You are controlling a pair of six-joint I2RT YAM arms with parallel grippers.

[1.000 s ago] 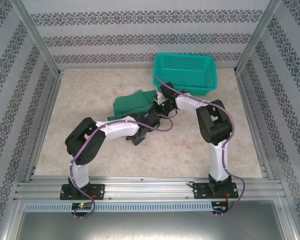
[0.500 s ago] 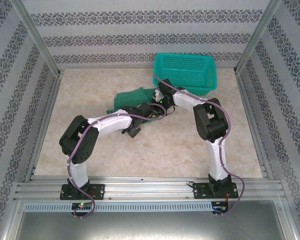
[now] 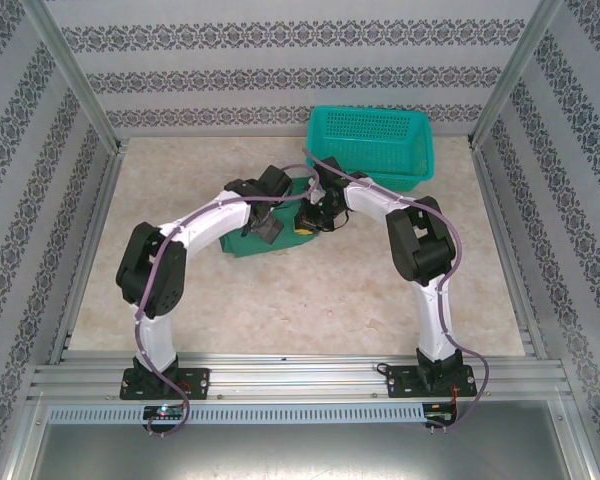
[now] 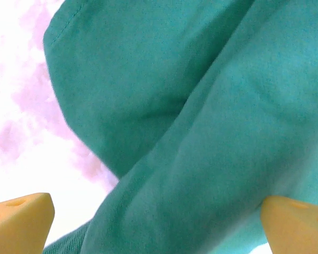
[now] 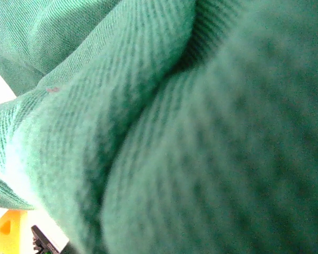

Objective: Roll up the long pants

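pants: dark green soft fabric long pants (image 3: 242, 244) bunched mid-table on beige marbled table (image 3: 380, 290), near teal plastic mesh basket (image 3: 370, 135) | my left jaws: spread over cloth | my right jaws: pressed together, buried in folds (catch unclear) | risk: I likely pinch one layer only, so the bunch drags loose

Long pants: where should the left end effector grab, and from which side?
Grip the raised fold of the long pants that runs diagonally between the fingers of the open left end effector. Come straight down from above: the bunched ridge stands proud of the table, likely thick enough to pinch, unlike the flat hem.
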